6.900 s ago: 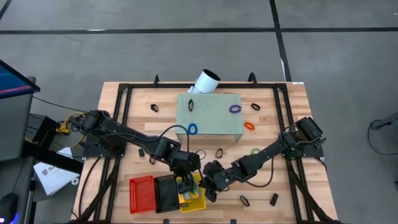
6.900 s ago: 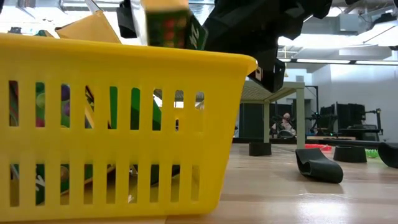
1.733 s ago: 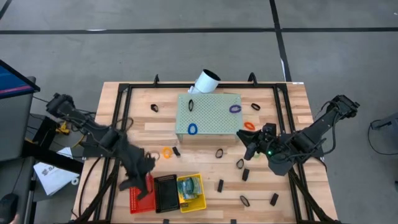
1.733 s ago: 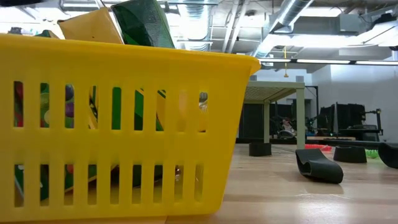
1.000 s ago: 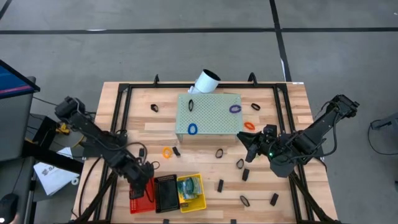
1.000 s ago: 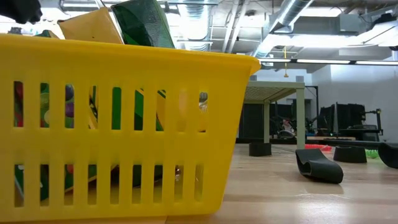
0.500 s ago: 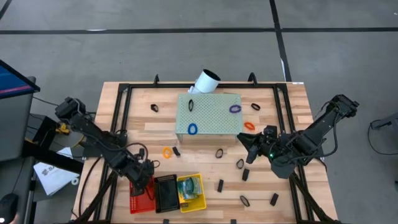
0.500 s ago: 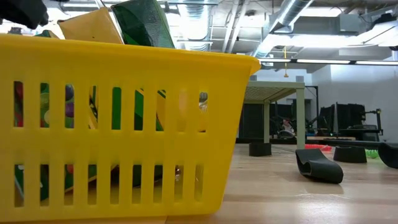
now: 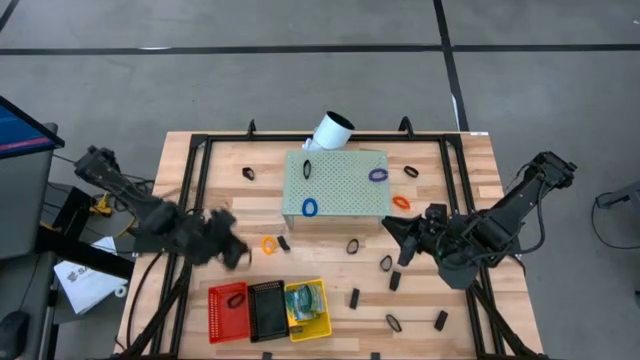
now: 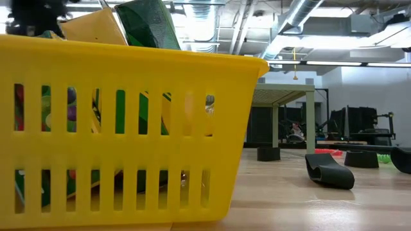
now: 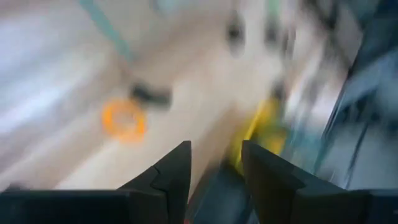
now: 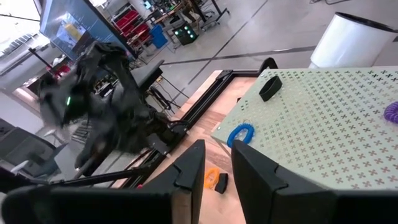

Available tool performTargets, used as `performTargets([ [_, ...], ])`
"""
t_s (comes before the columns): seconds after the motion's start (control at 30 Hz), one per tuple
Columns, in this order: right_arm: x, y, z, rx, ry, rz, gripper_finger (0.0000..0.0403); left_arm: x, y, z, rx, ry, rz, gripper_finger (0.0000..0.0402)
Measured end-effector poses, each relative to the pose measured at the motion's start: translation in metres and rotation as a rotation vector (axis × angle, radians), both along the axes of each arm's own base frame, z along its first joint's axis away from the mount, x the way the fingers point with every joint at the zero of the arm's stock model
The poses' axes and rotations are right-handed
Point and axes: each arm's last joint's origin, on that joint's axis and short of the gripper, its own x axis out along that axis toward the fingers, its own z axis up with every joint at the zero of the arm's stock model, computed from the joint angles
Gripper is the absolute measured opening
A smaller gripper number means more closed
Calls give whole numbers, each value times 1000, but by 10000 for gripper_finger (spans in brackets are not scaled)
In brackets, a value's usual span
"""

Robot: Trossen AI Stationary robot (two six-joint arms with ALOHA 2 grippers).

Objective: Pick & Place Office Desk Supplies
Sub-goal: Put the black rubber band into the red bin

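Note:
My left gripper (image 9: 236, 254) hovers open above the table's near left, just beyond the red basket (image 9: 216, 322), with nothing between its fingers (image 11: 177, 168). A black loop (image 9: 236, 298) lies in that basket. An orange loop (image 9: 268, 244) and a black clip (image 9: 284, 242) lie on the table beside the gripper. The yellow basket (image 9: 318, 322) holds crayon boxes (image 10: 148, 22) that stick out over its rim. My right gripper (image 9: 393, 231) waits open and empty at the right, near the pale green block (image 9: 340, 185), where a blue loop (image 12: 240, 134), a purple loop (image 9: 378, 175) and a black clip (image 12: 269, 87) rest.
A black basket (image 9: 267, 310) stands between the red and yellow ones. A white tube (image 9: 330, 131) lies at the block's far edge. Several black clips and loops (image 9: 386, 263) and an orange loop (image 9: 401, 202) are scattered over the right half of the table.
My left gripper has moved from above the red basket toward the table's far edge and turned about. A black loop now shows in the red basket below where the gripper was.

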Motion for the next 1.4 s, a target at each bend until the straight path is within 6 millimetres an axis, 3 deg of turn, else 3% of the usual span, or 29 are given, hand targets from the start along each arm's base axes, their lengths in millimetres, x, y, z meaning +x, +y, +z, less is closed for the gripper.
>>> performTargets([
  [0.13,0,0,0,1,-1,0,77,0,33,20,-5,-194,247,136],
  [0.27,0,0,0,-11,6,3,77,3,68,32,64,-274,401,140],
  [0.47,0,0,0,-23,15,6,77,13,117,48,136,-392,467,171],
  [0.63,0,0,0,-26,18,6,77,17,154,50,189,-402,506,196],
  [1.03,0,0,0,-20,16,7,77,30,229,-4,178,-35,436,212],
  [1.23,0,0,0,-16,17,11,77,26,248,-44,114,274,292,212],
  [1.4,0,0,-1,-3,18,16,77,23,260,-54,59,526,278,211],
])
